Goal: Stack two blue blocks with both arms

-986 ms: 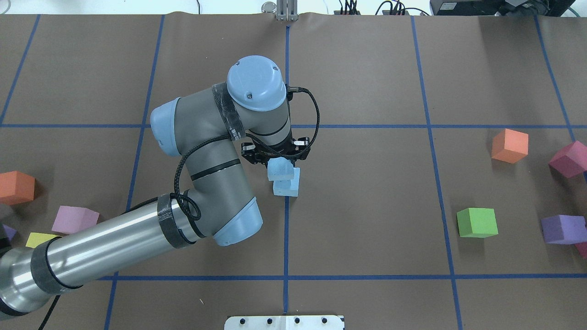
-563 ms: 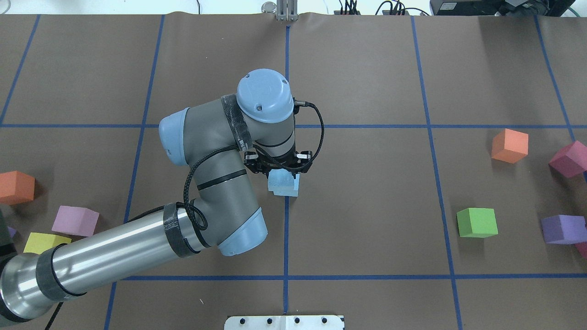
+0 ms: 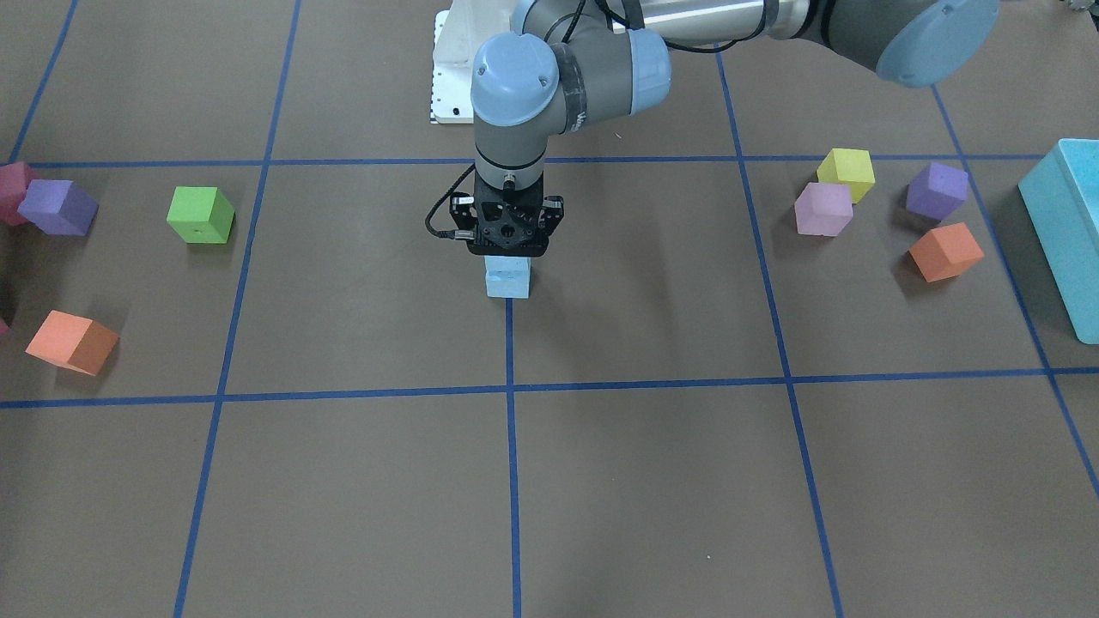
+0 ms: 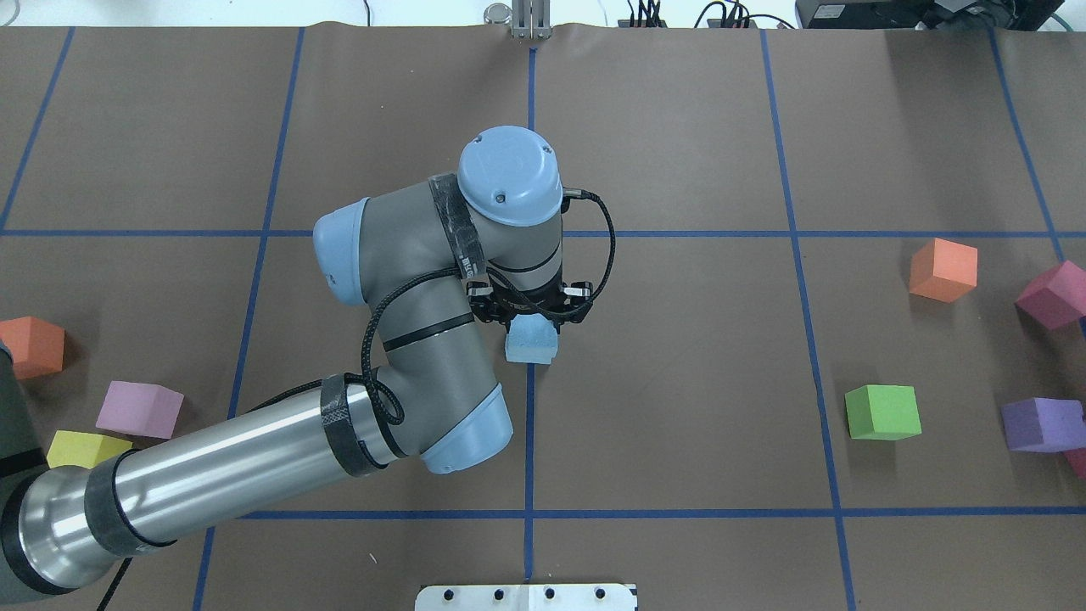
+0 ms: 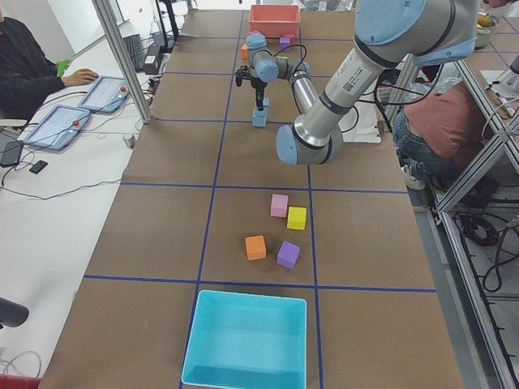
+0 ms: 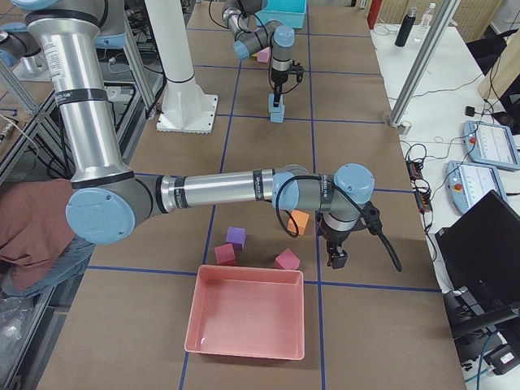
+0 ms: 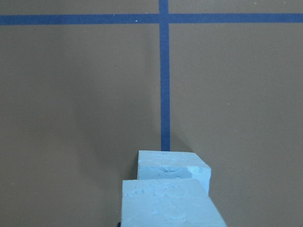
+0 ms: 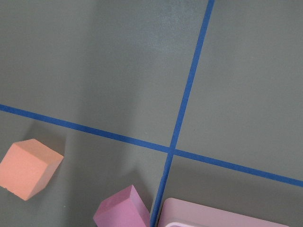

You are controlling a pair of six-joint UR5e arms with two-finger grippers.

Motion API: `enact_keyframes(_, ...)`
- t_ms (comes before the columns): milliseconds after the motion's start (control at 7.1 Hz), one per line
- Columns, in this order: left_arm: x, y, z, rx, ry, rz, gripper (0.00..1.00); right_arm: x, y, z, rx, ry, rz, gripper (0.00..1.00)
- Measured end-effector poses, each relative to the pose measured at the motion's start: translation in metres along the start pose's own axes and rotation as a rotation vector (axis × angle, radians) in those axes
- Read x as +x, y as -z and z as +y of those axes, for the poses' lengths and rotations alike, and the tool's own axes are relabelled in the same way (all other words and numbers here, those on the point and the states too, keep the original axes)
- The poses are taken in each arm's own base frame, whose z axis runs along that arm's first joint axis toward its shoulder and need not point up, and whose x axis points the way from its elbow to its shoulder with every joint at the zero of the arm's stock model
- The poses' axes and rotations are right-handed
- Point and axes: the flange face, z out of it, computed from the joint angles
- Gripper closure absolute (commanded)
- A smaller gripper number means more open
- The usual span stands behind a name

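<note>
Two pale blue blocks are at the table's centre on the blue tape line. My left gripper [image 4: 532, 321] is shut on the upper blue block [image 4: 533, 333], which is directly over the lower blue block [image 4: 528, 356]; I cannot tell if they touch. The front view shows the left gripper [image 3: 508, 251] above the upper block [image 3: 507, 264] and lower block [image 3: 507, 288]. In the left wrist view the held block [image 7: 170, 208] fills the bottom and the lower block [image 7: 173, 165] lies just beyond. My right gripper [image 6: 337, 258] shows only in the exterior right view; it is empty, but I cannot tell whether it is open or closed.
Green [image 4: 882, 412], orange [image 4: 942, 269], magenta [image 4: 1052, 294] and purple [image 4: 1042, 424] cubes lie at the right. Orange [image 4: 30, 346], lilac [image 4: 138, 407] and yellow [image 4: 76, 445] cubes lie at the left. A turquoise bin [image 3: 1065, 232] and a pink bin [image 6: 244, 317] stand at the table's ends.
My left gripper has carried the upper blue block to the right and down. It was offset from the lower block and now sits squarely over it.
</note>
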Motion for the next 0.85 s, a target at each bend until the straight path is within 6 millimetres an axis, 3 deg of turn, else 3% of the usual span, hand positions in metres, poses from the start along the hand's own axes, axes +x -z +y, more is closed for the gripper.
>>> enact_keyframes(423,-0.0006,-0.0026,-0.0015,-0.001,-0.033,-0.007,0.39,-0.0004,0.0005,-0.0001,0.001,0.0,0.0,0.0)
enact_keyframes(563,-0.0008,-0.0032,-0.0014,-0.001,-0.036,-0.008,0.32,-0.0005,0.0005,-0.0002,0.001,0.0,0.0,0.0)
enact_keyframes(845,-0.0019,-0.0044,-0.0017,-0.002,-0.036,-0.009,0.07,-0.0005,0.0006,-0.0002,0.001,0.0,0.0,0.0)
